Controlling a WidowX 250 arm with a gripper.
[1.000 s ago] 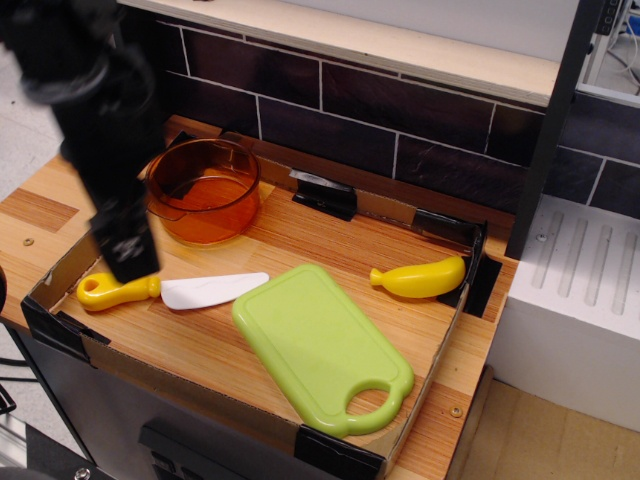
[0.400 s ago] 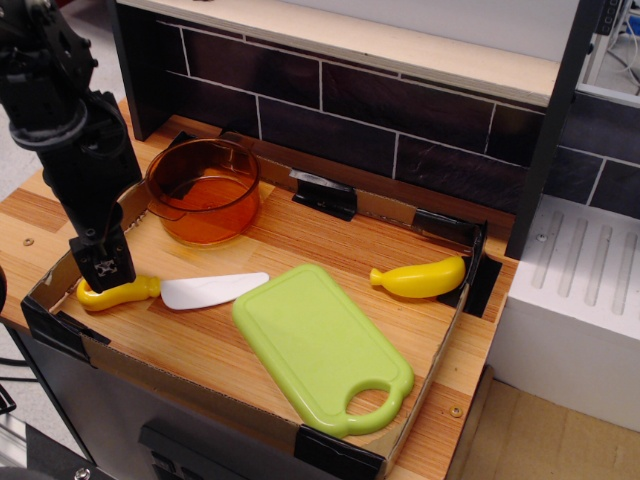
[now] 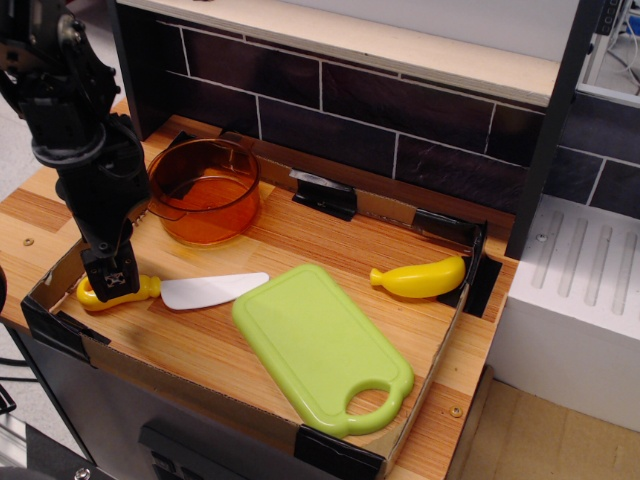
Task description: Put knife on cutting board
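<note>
At the far left the black robot arm's tool has dropped lower than it was a second ago and shifted slightly left over the last moments, so that it now sits right over the rounded yellow handle of the toy plastic knife, at the end nearest the left wall of the tray. Whether its fingers are spread or clenched on the handle I cannot tell, since the tool's dark body hides them. The knife itself has not moved: it lies flat on the wooden worktop, white blade pointing right, its tip just short of the flat light-green plastic cutting board with rounded corners, which lies diagonally with its oval handle hole at the near right. This descent suggests the grasp is about to be made, with the lift and the short carry to the right yet to be done. Behind the knife stands one translucent orange plastic pot; further right lies one yellow banana-shaped toy near the right wall. Counted: one knife, one board, one pot, one banana, one tool.
</note>
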